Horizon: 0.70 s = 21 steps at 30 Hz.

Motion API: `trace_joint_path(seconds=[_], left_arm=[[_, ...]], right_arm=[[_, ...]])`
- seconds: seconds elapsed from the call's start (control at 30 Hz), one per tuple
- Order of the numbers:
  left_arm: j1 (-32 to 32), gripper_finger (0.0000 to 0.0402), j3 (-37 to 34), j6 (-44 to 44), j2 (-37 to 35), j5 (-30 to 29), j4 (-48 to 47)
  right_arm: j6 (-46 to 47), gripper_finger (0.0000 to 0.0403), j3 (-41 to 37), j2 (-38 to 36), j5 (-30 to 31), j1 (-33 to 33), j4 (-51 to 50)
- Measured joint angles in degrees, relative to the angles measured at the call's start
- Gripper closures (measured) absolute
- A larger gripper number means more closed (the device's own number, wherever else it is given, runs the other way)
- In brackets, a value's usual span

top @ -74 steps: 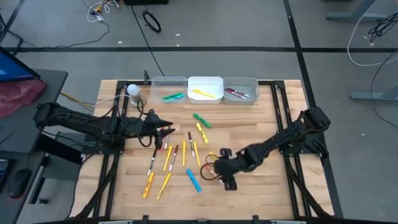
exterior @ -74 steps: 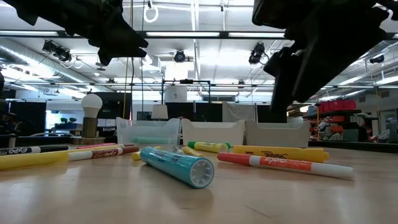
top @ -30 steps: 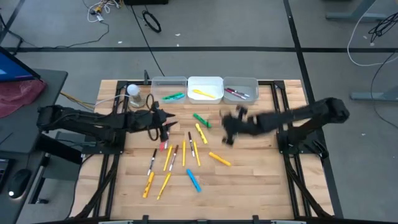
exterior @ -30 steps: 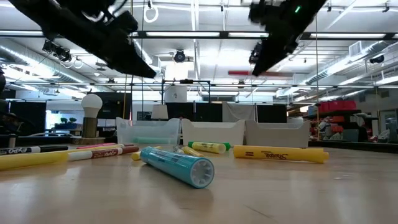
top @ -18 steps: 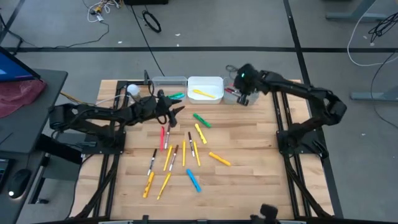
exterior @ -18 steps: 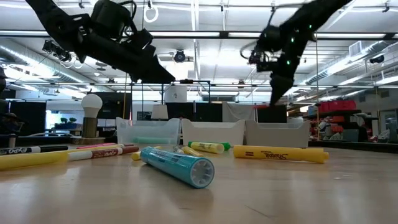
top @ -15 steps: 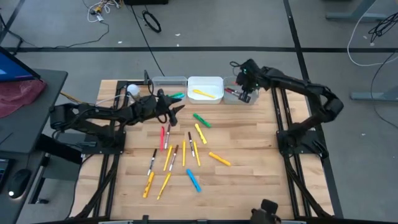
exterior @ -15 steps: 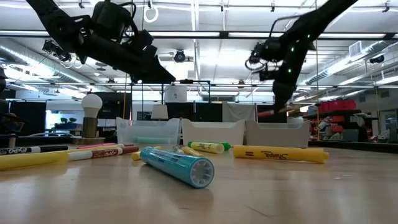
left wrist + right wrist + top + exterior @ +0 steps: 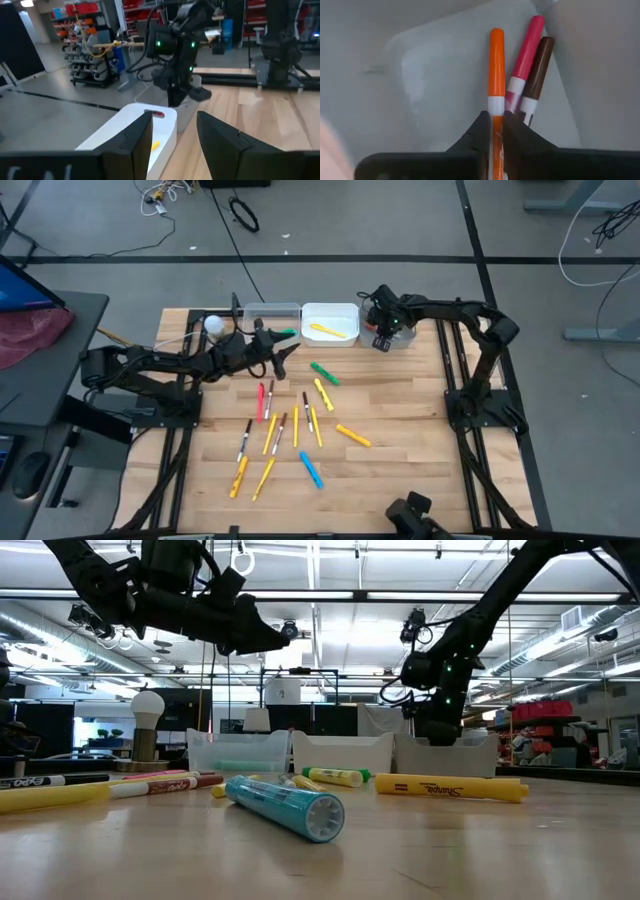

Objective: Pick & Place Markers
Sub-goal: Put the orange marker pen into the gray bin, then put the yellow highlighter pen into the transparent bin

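Several markers lie scattered on the wooden table: a green one (image 9: 324, 372), a yellow one (image 9: 325, 393), a red one (image 9: 262, 400), a blue one (image 9: 312, 470) and others. Three bins stand along the far edge. My right gripper (image 9: 383, 332) reaches down into the right bin (image 9: 405, 315), shut on an orange marker (image 9: 496, 65). Beside it, a pink marker (image 9: 524, 55) and a maroon marker (image 9: 539, 67) lie on the bin's floor. My left gripper (image 9: 281, 352) hovers open and empty by the left clear bin (image 9: 262, 311). My right gripper pinches the orange marker between its two fingers, on the barrel just behind its white band (image 9: 496, 107). The fingers point down into the bin and lie along the marker, whose orange end sticks out past their tips. Whether that end touches the bin's floor, I cannot tell.
The middle white bin (image 9: 330, 310) holds a yellow marker (image 9: 325, 330); a green marker (image 9: 283, 334) lies in the left bin. A white bulb-shaped object (image 9: 213, 326) stands at the far left. Bare wood lies at the table's right, between the markers and the right arm's base.
My right gripper has carried the orange marker from mid-table toward the far edge and come down into the right bin. My left gripper has gone toward the far edge, next to the left bin, and stays open.
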Motion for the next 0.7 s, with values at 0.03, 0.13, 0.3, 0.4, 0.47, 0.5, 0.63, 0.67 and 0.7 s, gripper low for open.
trace_joint_path(seconds=[0.03,0.13,0.3,0.4,0.47,0.5,0.63,0.67,0.7], left_arm=[[0.04,0.0241,0.00,-0.02,0.00,-0.04,0.43],[0.05,0.0241,0.00,-0.01,0.00,-0.14,1.69],[0.00,0.0241,0.00,-1.76,0.00,1.41,1.65],[-0.03,0.0241,0.00,-3.43,0.00,4.83,1.61],[-0.03,0.0241,0.00,-4.11,0.00,6.83,1.40],[-0.05,0.0241,0.00,-4.63,0.00,7.49,1.31],[-1.42,0.0241,0.00,-6.09,-0.09,7.77,1.21],[-2.12,0.0241,0.00,-6.09,-0.22,7.76,1.10],[-2.94,0.0241,0.00,-6.09,-0.26,7.76,1.19]], right_arm=[[0.37,0.0377,0.00,0.21,-0.12,-0.11,0.07],[1.32,0.0361,0.00,0.50,-0.14,-0.25,0.96],[2.96,0.0319,0.00,0.15,0.01,-0.35,2.60],[4.36,0.0290,0.00,-1.78,1.87,-0.35,2.44],[5.25,0.0272,0.00,-3.92,3.58,-0.32,2.06],[6.23,0.0264,0.00,-5.27,4.21,-0.20,1.69],[12.85,0.0248,0.00,-12.23,4.32,0.87,-0.02],[14.57,0.0247,0.00,-14.19,3.89,1.57,-0.68],[15.94,0.0247,0.00,-15.96,3.33,2.56,-1.03]])
